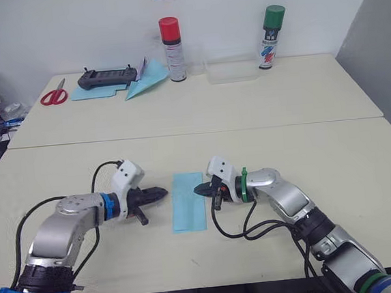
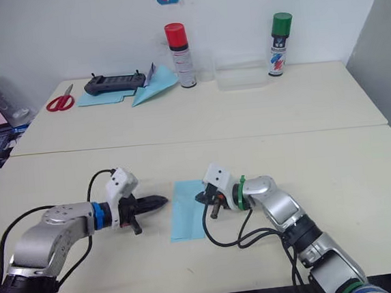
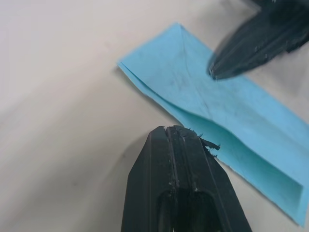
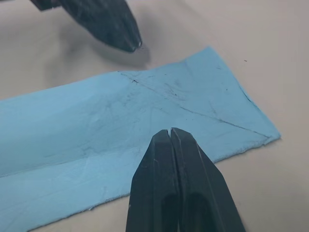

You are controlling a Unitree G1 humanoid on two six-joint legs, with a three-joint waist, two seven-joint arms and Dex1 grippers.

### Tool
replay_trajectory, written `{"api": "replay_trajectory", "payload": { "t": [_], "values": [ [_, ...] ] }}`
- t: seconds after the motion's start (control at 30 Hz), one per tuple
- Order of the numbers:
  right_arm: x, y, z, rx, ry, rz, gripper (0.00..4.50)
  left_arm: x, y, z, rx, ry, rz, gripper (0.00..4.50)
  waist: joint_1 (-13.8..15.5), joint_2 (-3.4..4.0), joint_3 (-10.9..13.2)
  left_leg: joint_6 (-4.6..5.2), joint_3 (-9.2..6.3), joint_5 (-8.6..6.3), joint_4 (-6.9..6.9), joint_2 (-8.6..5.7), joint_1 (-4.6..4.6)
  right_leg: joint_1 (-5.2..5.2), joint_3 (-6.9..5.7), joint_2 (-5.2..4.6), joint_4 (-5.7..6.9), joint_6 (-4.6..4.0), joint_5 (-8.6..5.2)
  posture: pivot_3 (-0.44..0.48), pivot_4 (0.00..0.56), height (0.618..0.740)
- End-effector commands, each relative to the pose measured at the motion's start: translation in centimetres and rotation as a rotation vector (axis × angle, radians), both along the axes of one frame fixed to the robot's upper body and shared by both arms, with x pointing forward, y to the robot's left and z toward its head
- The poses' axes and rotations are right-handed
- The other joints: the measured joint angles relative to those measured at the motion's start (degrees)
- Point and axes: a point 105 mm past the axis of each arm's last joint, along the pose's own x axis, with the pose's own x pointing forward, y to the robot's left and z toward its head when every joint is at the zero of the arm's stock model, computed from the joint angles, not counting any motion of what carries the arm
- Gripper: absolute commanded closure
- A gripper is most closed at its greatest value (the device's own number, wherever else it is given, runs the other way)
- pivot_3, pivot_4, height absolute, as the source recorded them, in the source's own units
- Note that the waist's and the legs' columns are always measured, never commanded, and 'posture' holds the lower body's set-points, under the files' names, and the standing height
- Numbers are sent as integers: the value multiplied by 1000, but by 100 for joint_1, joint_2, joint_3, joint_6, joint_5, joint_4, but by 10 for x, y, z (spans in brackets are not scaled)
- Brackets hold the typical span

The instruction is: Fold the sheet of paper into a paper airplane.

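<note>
Between both closed fingers we see the sheet of paper flat; wrist views reveal its creases, seemingly doubled.

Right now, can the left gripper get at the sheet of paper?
Probably yes. The left gripper, fingers shut, sits just off the edge of the sheet of paper with bare table between them. The right gripper is at the opposite edge, not blocking.

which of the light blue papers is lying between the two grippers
The folded sheet of paper, a narrow flat strip on the near table, with the left gripper and right gripper at either side. The other blue papers lie far back beside the scissors.
</note>
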Motion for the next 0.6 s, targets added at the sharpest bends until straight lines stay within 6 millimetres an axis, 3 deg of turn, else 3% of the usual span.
{"api": "replay_trajectory", "payload": {
  "t": [0.03,0.13,0.27,0.5,0.6],
  "values": [
    [1,-10,-18,-61,38,-32,4464,2,-14,28,-68,-60,-47,4500,-3,-1,0,0,1,0,0,0,1,0,1,0,0,0,0,0,150,740],
    [3,-10,-17,-62,34,-37,4464,-5,-31,24,-69,-44,-100,4500,-5,-1,0,0,4,0,-2,0,1,1,3,-1,-1,0,0,0,150,740],
    [6,-11,-16,-61,26,-46,4464,-17,-43,-1,-9,2,-147,4500,-3,-1,0,0,3,0,-7,0,2,0,3,-1,-1,0,0,0,150,740],
    [7,-16,-15,-57,16,-64,4464,-22,-36,-39,173,6,-173,4500,1,-2,-1,-1,2,1,-7,0,3,-1,4,0,-1,-7,-4,0,150,740],
    [8,-11,5,64,-26,-53,4464,-22,-31,-43,189,8,-178,4500,15,-2,-1,-1,3,1,-7,-1,6,2,4,-2,-1,-26,-14,0,150,740]
  ]
}}
